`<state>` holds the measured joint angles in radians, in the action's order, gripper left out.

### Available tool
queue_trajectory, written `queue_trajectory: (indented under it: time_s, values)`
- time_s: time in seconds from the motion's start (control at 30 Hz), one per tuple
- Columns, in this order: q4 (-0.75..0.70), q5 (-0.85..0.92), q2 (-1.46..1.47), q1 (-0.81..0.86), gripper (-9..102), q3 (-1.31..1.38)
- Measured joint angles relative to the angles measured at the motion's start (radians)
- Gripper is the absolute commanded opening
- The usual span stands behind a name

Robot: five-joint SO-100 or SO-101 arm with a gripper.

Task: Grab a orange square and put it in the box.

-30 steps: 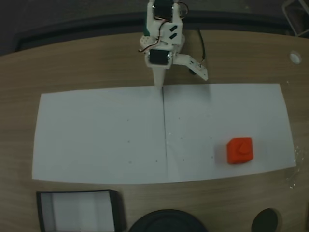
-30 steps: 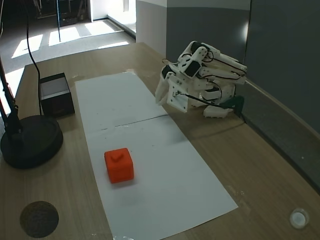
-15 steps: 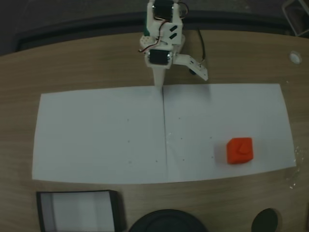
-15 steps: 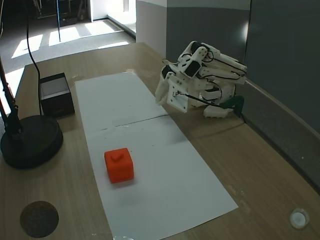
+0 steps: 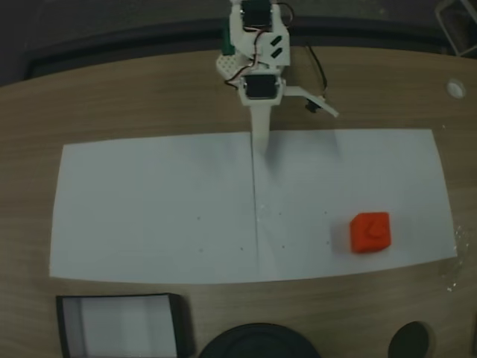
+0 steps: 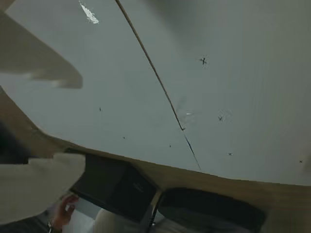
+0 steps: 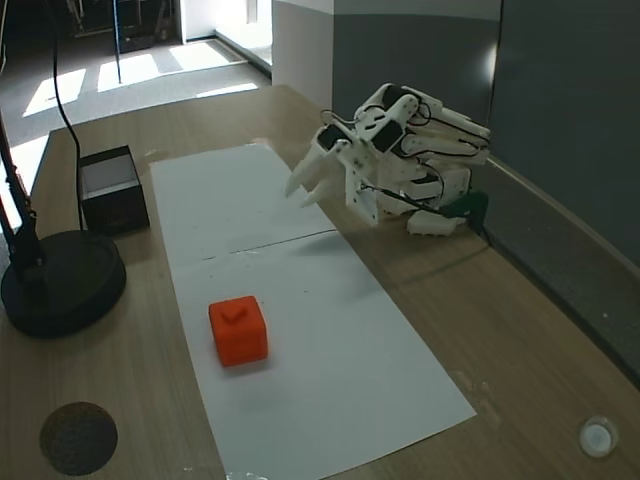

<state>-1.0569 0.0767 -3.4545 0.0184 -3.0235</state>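
orange square (image 5: 370, 232) on white paper (image 5: 149, 209) near its right edge in a fixed view, resting flat, grooved face up; no long axis, unmoved since earlier. box (image 5: 119, 325) off the paper's near left corner. gripper (image 7: 306, 187) spread apart, holding nothing, now lifted and reaching over the paper's far edge.

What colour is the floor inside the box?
White, inside thin black walls; the box shows this best in a fixed view from above.

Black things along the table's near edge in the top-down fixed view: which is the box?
The box at lower left: rectangular, black walls, white floor. The others are round discs.
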Motion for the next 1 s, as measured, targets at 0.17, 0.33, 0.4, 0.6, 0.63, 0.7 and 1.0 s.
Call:
queue_trajectory:
  time_s: [0.17,0.33,0.4,0.6,0.63,0.7,1.0]
  values:
    - [0.018,0.012,0.005,-0.041,27,0.095]
    - [0.02,-0.012,0.13,-0.133,28,0.267]
    - [0.023,-0.018,0.244,-0.169,28,0.341]
    - [0.025,-0.018,0.778,-0.268,28,0.663]
    - [0.012,-0.018,0.877,-0.282,28,0.732]
    - [-0.023,-0.018,1.075,-0.314,28,0.862]
    - [-0.186,-0.018,1.749,-0.383,30,1.402]
